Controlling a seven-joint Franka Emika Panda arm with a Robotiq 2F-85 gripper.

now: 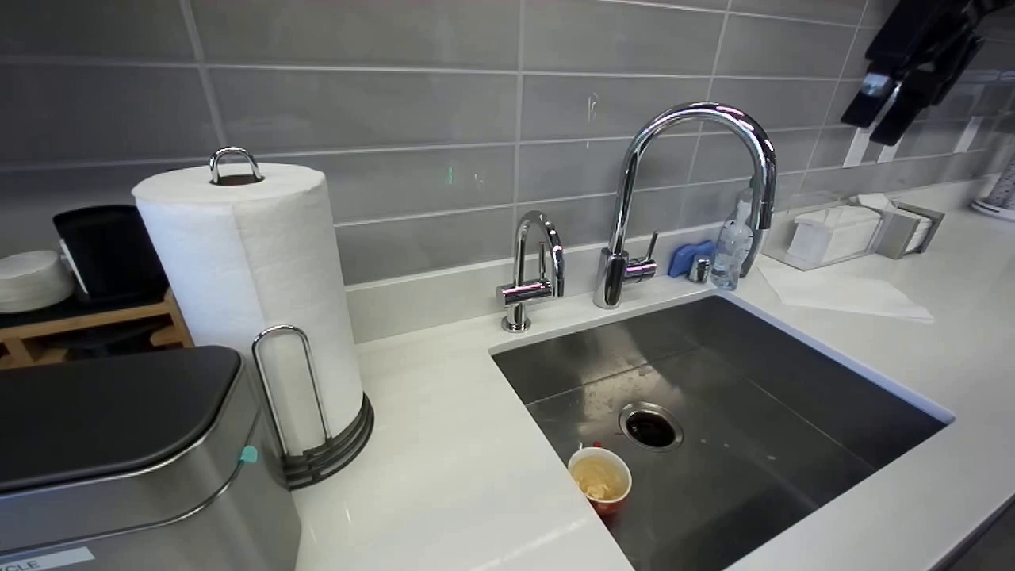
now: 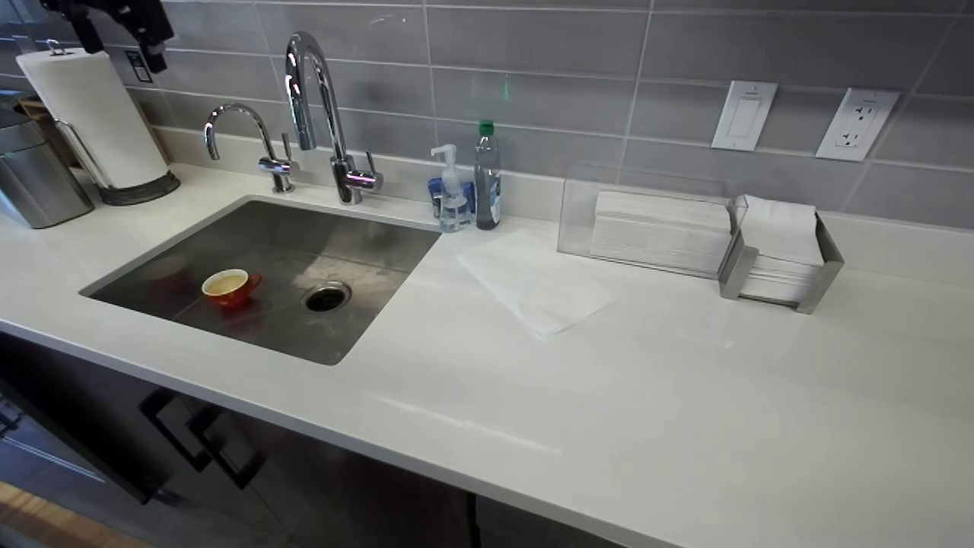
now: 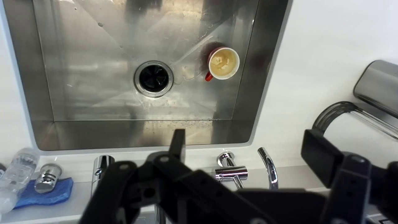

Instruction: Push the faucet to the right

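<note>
The faucet, a tall shiny chrome gooseneck (image 1: 624,194), stands at the sink's back edge in both exterior views (image 2: 303,122). Its spout arches out over the sink. In the wrist view its lower part (image 3: 103,162) seems to show at the left; the rest is mostly hidden behind the gripper. My black gripper (image 1: 876,119) is high up at the top right of an exterior view and at the top left of an exterior view (image 2: 122,53). In the wrist view the gripper (image 3: 248,149) is open, its fingers wide apart, with nothing held. It looks apart from the faucet.
A smaller chrome tap (image 1: 517,293) stands beside the faucet. A red cup (image 2: 230,289) sits in the sink (image 2: 388,304). A paper towel roll (image 1: 246,301), soap pump bottle (image 2: 454,202), dark bottle (image 2: 488,183) and napkin holders (image 2: 784,259) line the tiled wall.
</note>
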